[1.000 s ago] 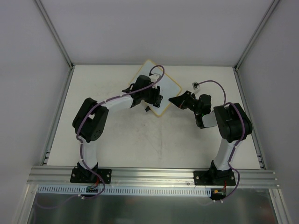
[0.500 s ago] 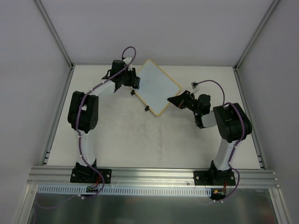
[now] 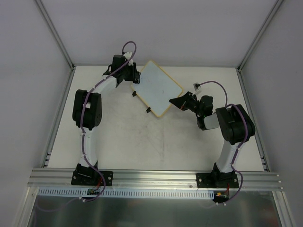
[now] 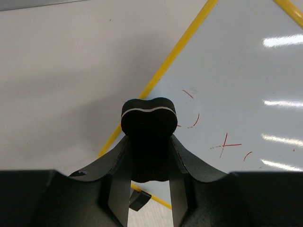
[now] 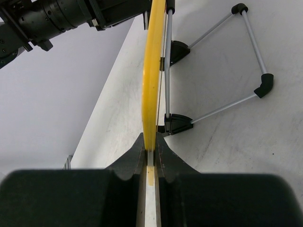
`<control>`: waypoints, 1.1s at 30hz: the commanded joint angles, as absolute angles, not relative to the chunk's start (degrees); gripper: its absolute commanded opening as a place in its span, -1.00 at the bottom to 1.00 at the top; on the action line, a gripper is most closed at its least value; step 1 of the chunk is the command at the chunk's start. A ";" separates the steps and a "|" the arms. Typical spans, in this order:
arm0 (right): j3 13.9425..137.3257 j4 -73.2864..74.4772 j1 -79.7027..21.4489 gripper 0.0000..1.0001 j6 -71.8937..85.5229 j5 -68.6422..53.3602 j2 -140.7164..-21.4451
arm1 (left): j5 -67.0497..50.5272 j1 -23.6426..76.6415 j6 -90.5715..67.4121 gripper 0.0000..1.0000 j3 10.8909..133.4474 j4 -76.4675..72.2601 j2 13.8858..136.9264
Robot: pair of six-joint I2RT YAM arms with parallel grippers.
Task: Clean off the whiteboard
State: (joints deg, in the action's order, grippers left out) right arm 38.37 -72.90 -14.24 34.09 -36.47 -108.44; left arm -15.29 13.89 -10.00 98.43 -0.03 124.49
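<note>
One whiteboard (image 3: 158, 90) lay turned like a diamond toward the far middle of the table (image 3: 118, 137), its yellow frame showing edge-on in the right wrist view (image 5: 152, 71). Two black clips (image 3: 134, 93) sat on its near-left edge, and one thin wire stand (image 5: 253, 45) was hinged to them. A few short red strokes (image 4: 226, 144) were left on the white face. One black eraser (image 4: 148, 113) was pinched between the jaws of the left gripper (image 3: 136, 79), above the board's left frame edge (whether it touched, I could not tell). The right gripper (image 3: 176, 102) had its jaws clamped on the frame at the board's right-hand edge. One small white plug (image 3: 198, 85) on a purple cable was fixed to that gripper.

The table was off-white and scuffed, fenced by plain white walls (image 3: 156, 28) on three sides, with one aluminium rail (image 3: 156, 177) along the near edge carrying both arm bases.

A second ago the left arm reached across the board, its gripper over the near half. Half a second ago it had swung out to the left edge, and by this moment it had moved a little farther, up by the far-left edge. The board and the right gripper had not shifted.
</note>
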 commanded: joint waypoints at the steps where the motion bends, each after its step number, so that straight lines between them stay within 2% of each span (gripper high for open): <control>1: 40.08 -83.06 -15.73 -1.00 34.98 -39.64 -106.88 | -14.94 14.15 -8.61 -1.00 102.65 1.40 125.42; 18: 39.38 -83.14 -16.78 -1.00 34.98 -39.99 -105.82 | -16.52 15.99 -7.12 -1.00 106.43 3.51 129.81; 33: 39.73 -83.06 -16.88 -1.00 35.16 -40.34 -106.17 | -17.84 28.90 -6.59 -1.00 102.66 4.04 127.62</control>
